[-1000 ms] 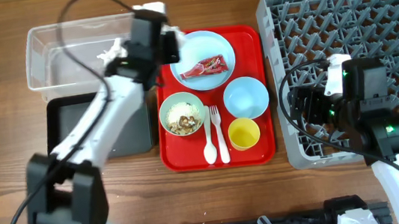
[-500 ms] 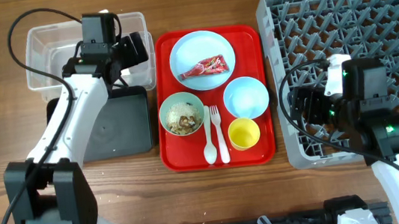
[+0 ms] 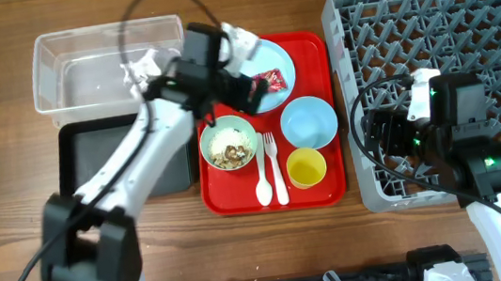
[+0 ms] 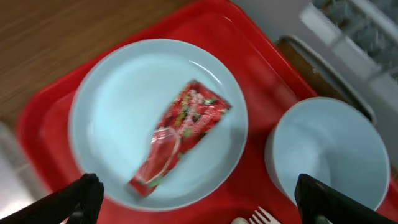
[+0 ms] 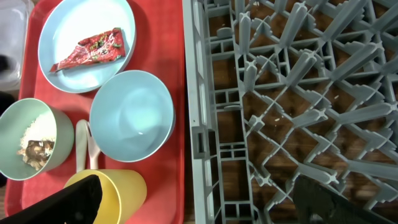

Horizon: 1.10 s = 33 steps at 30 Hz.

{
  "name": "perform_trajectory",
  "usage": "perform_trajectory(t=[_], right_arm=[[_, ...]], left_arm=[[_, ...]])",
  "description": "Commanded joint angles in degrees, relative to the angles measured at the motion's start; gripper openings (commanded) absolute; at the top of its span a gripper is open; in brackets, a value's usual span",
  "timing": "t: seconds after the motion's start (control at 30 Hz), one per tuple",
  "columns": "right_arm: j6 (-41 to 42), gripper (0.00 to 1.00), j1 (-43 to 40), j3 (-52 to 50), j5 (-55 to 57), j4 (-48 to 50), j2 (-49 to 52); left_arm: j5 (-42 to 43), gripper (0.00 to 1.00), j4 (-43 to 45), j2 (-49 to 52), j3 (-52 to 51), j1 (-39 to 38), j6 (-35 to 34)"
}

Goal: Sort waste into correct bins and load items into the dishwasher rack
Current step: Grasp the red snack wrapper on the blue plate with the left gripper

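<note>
The red-and-white wrapper (image 4: 180,137) lies on the pale blue plate (image 4: 118,99) at the back of the red tray (image 3: 332,188). My left gripper (image 4: 202,205) hovers open well above the middle of the plate, a finger on each side and nothing between them. In the overhead view the left gripper (image 3: 246,86) covers part of the plate (image 3: 269,58). The pale green bowl (image 3: 229,145) holds rice-like scraps. In front sit the blue bowl (image 3: 309,121), yellow cup (image 3: 307,167), spoon (image 3: 262,182) and fork (image 3: 278,180). My right gripper (image 5: 205,199) is open over the grey rack's left edge (image 5: 199,124), beside the cup (image 5: 121,190).
The clear tub (image 3: 72,71) stands at the back left with a white crumpled scrap (image 3: 137,70) inside. The black tray (image 3: 93,168) lies in front of it. The grey rack (image 3: 465,31) fills the right side. Bare wood lies along the front edge.
My left arm swung left over the clear tub, then back right to above the plate, and its jaws now stand open. The right arm has not moved.
</note>
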Motion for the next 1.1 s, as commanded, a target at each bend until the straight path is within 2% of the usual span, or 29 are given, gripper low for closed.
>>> perform_trajectory(t=[0.0, 0.33, 0.77, 0.87, 1.07], right_arm=[[-0.6, 1.0, -0.2, 1.1, 0.3, -0.2, 0.1], [-0.6, 1.0, -0.2, 1.1, 0.3, -0.4, 0.1], [-0.6, 1.0, -0.2, 1.1, 0.3, -0.4, 0.1], [-0.6, 1.0, -0.2, 1.1, 0.3, -0.4, 0.1], [-0.6, 1.0, -0.2, 1.1, 0.3, -0.4, 0.1]], left_arm=[[-1.5, 1.0, 2.6, 5.4, 0.2, -2.5, 7.9], [-10.6, 1.0, 9.4, 13.5, 0.2, -3.0, 7.9], [-10.5, 0.98, 10.8, 17.7, 0.2, -1.4, 7.7], [-9.4, 0.88, 10.9, 18.7, 0.2, -1.3, 7.7], [-9.4, 0.36, 11.2, 19.2, 0.2, -1.4, 7.7]])
